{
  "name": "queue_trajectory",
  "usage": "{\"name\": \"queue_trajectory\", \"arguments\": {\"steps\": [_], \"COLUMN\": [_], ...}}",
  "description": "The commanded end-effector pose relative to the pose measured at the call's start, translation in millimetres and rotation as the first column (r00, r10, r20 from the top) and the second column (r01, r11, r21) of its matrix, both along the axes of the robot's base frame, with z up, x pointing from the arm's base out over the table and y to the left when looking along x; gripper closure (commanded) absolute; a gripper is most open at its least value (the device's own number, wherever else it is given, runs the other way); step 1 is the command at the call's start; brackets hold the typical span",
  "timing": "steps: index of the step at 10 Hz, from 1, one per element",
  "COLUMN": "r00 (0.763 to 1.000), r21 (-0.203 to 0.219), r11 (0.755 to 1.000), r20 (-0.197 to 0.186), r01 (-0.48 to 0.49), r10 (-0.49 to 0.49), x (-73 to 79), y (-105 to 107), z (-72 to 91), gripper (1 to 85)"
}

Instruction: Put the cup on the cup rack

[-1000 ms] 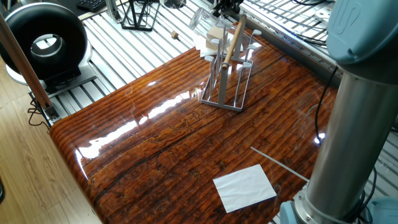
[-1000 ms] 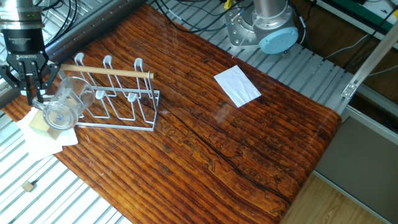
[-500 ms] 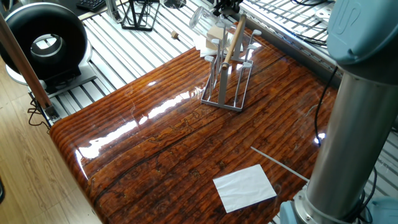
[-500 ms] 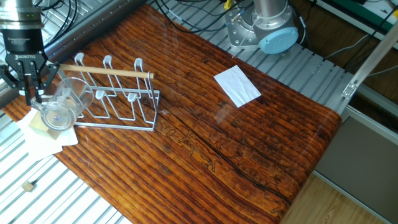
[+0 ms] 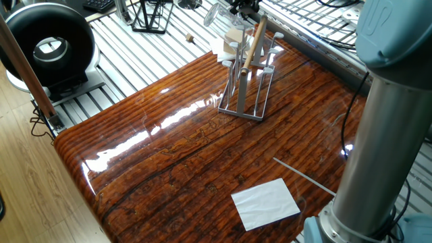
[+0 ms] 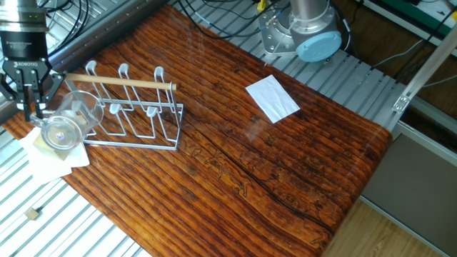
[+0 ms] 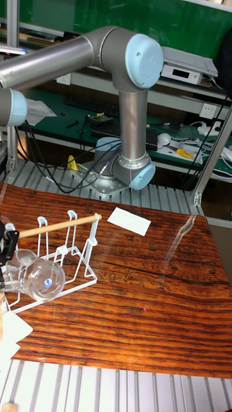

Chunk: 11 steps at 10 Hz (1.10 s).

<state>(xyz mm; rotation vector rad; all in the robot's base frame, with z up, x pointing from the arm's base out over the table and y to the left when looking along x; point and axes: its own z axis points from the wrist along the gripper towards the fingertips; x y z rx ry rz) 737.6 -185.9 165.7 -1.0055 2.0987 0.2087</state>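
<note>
in one fixed view, the hand (image 5: 241, 7) sits at the top centre of the frame, clamped on the cup (image 5: 214, 15), which lies tipped on its side just above the cup rack (image 5: 248, 74). that tilt probably serves to bring the open mouth toward a peg. the desk (image 5: 175, 155) is glossy, ridged red-brown wood with a white sheet (image 5: 265, 203) lower right; a black wire stand (image 5: 149, 15) stands beyond it, upper left.

in the other fixed view, at the left edge, the hand (image 6: 27, 89) grips the cup (image 6: 66, 127) by its handle, thick base facing the camera, beside the cup rack (image 6: 136, 114).

in the tall fixed view, the cup (image 7: 40, 279) hangs at the lower left, against the end of the cup rack (image 7: 64, 257); shelves of equipment fill the room behind.
</note>
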Motion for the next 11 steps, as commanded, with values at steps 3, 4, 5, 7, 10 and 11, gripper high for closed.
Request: {"name": "queue_trajectory", "arguments": {"steps": [3, 4, 5, 7, 10, 11], "r00": [0.999, 0.999, 0.999, 0.999, 0.999, 0.999], "r21": [0.062, 0.062, 0.06, 0.064, 0.069, 0.068], "r11": [0.998, 0.998, 0.998, 0.998, 0.997, 0.997], "r20": [0.035, 0.035, 0.036, 0.041, 0.036, 0.039], "r01": [-0.016, -0.016, -0.018, -0.029, -0.035, -0.039], "r10": [0.014, 0.014, 0.016, 0.026, 0.033, 0.036], "x": [0.1, -0.4, -0.6, -1.1, -4.3, -4.2], "y": [-4.9, -5.7, -6.8, -5.9, -6.0, -6.1], "z": [-1.9, -2.9, -4.8, -9.3, -12.6, -13.9], "gripper": [84.7, 84.7, 84.7, 84.7, 84.7, 84.7]}}
